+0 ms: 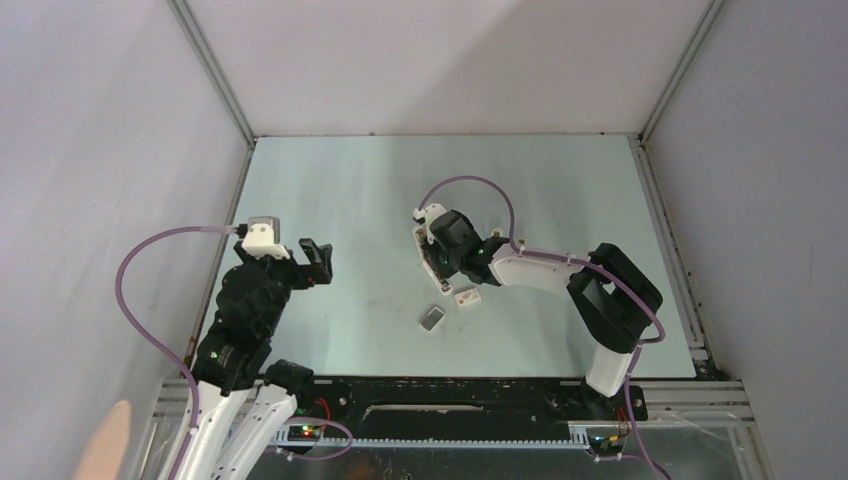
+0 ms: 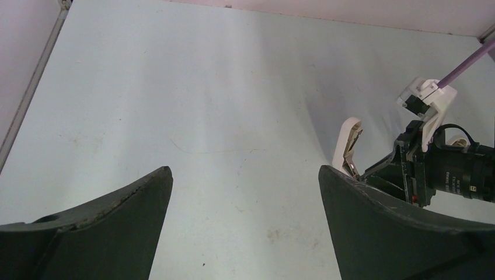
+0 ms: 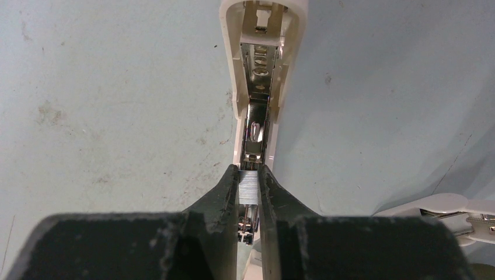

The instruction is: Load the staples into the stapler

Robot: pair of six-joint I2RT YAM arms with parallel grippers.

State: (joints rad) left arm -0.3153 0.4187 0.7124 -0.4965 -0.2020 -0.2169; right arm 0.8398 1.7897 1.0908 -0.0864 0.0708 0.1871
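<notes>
Pinching one staples strip (image 3: 249, 188) over one stapler (image 3: 257, 87), right fingers (image 3: 225, 192).

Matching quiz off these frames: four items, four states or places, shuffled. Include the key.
1. left gripper
2. staples
3. stapler
4. white box

A. opened up
B. pinched by the right gripper
C. open, holding nothing
D. lying on the table, untouched

Pairs: 1-C, 2-B, 3-A, 4-D
</notes>
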